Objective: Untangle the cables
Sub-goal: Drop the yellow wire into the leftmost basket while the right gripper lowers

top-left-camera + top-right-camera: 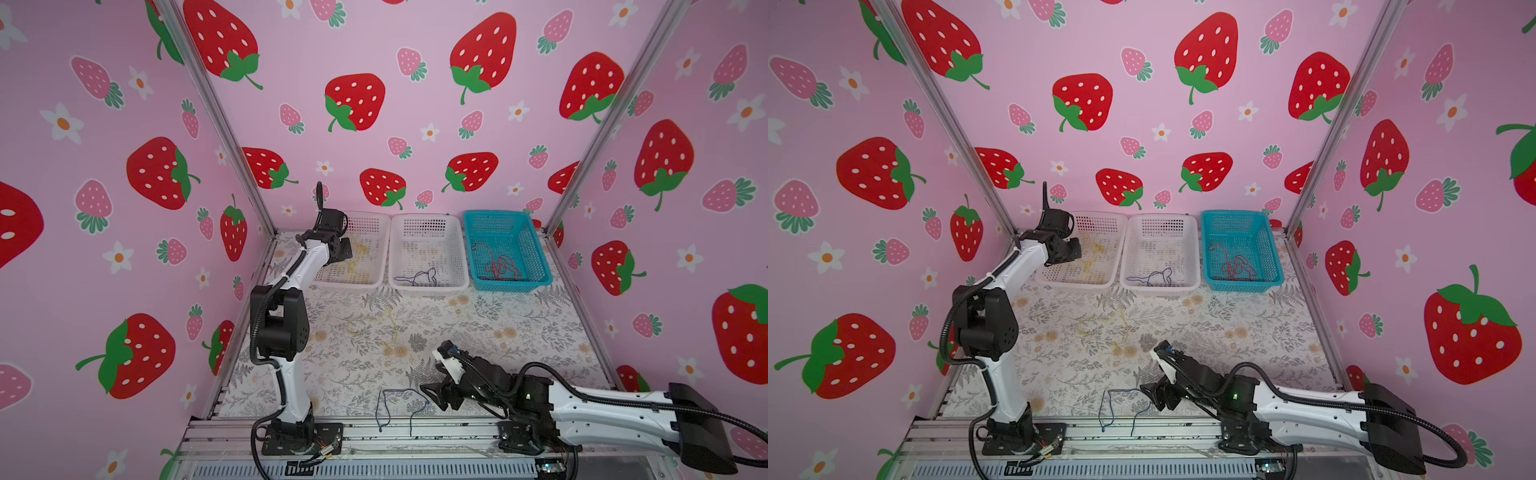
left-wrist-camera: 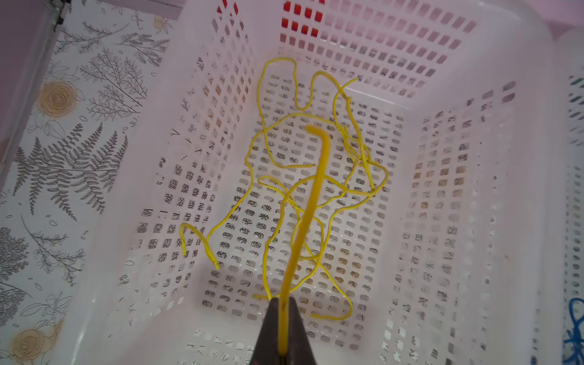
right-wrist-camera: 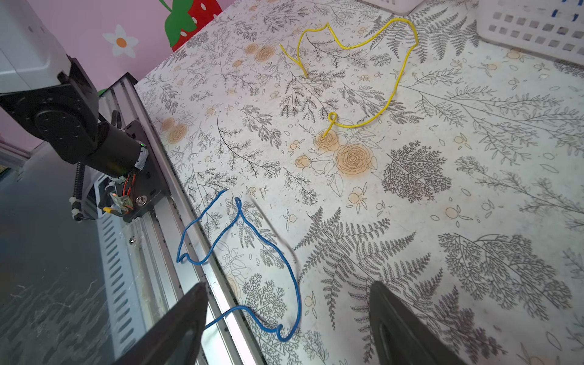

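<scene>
Your left pincer [image 2: 282, 305] is pressed together on one yellow cable [image 2: 311, 202], which rises stiffly from the jaws and ends in a small hook. It hangs over the left white basket [image 2: 363, 41], where more yellow cables [image 2: 354, 177] lie in a loose heap on the floor. That placement looks deliberate: the baskets seem to sort by colour, so this strand is likely held there to be dropped in with its own kind. The held strand sits above the heap, and whether it touches it I cannot tell. Your right pincer [image 3: 289, 284] stands with its jaws wide apart and nothing in them, low over the front edge of the worktop [image 3: 474, 158]. The blue cable [image 3: 240, 221] lies right there: its nearest loop shows between the two fingers [image 3: 189, 316] in the right wrist view, and its far bends trail over the front rail [image 3: 148, 126]. The open stance suits a grab on that loop, which seems the next pick. Farther out, a loose yellow cable [image 3: 395, 85] curls on the worktop, well apart from both pincers. In a top view, the middle white basket [image 1: 428, 286] holds a dark cable [image 1: 419, 277], and the teal basket [image 1: 511, 286] holds the red cables [image 1: 500, 266].
</scene>
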`<state>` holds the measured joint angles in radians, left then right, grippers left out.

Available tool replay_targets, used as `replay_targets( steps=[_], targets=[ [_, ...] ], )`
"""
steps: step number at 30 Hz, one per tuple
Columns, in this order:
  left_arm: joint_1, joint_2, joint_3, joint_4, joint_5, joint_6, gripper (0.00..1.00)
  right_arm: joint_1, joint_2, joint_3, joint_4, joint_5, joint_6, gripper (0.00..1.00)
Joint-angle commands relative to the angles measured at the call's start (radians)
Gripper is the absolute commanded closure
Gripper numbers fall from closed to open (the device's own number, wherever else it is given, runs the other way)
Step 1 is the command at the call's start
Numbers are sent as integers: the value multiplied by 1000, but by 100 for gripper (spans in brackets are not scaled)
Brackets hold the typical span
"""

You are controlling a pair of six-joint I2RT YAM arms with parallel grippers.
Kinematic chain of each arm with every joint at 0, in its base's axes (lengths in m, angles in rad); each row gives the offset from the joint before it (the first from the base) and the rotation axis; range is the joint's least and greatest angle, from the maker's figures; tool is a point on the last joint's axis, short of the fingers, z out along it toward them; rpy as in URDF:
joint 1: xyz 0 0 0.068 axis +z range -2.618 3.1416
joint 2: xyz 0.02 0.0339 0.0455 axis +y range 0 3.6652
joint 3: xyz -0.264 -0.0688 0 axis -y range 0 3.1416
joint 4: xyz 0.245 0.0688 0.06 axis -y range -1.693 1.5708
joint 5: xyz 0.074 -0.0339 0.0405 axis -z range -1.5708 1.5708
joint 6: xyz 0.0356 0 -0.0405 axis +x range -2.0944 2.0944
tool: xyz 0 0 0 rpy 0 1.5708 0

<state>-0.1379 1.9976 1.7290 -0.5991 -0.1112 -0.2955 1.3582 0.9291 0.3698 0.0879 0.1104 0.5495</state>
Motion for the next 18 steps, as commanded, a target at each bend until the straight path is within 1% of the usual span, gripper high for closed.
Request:
replay_targets(
  steps=[1,9,11,12,15,16,18],
  targets=[
    [-18,18,1,29,13,-7,100,14,29,22,33,26,18,19],
    [-44,82,7,25,1,25,100,31,68,20,51,35,28,19],
    [-52,82,-4,29,-17,42,95,36,75,18,58,34,31,19],
    [-52,84,-2,26,-21,46,90,38,79,20,58,34,30,19],
    [-52,81,28,-9,-25,61,87,38,87,31,43,42,25,19],
    [-52,70,35,-14,-26,64,85,38,88,36,39,46,22,19],
    [-52,41,39,-12,-25,65,77,38,91,40,34,50,20,19]
  ],
)
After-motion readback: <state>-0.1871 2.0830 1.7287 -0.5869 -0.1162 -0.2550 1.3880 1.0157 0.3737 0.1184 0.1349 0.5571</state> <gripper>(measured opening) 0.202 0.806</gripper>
